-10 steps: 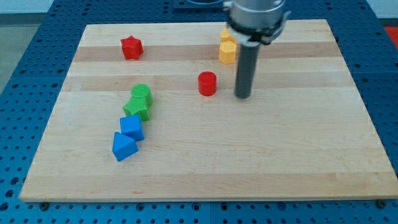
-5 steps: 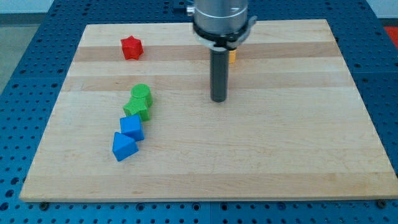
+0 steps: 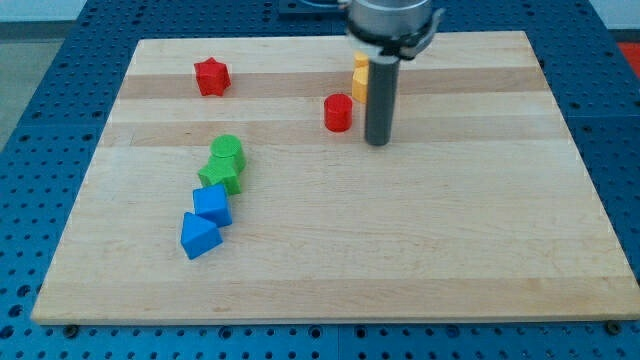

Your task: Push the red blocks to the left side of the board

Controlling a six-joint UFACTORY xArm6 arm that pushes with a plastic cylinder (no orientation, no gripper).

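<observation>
Right of centre, far half: red cylinder [image 3: 338, 113], small, rigid, likely light, slides easily.
Contact: its right flank.
Tip [image 3: 377, 142]: just right, slightly nearer.
Gripper: none; bare rod.
Red star [image 3: 211, 76]: far left.

Wooden board [image 3: 420, 260] on a blue perforated bench [image 3: 60, 120]. Carried near its far edge: red star block [image 3: 211, 76], red cylinder [image 3: 338, 112], yellow blocks [image 3: 358, 80]. Placed toward the left edge: two green blocks [image 3: 224, 163], two blue blocks [image 3: 205, 221].
</observation>
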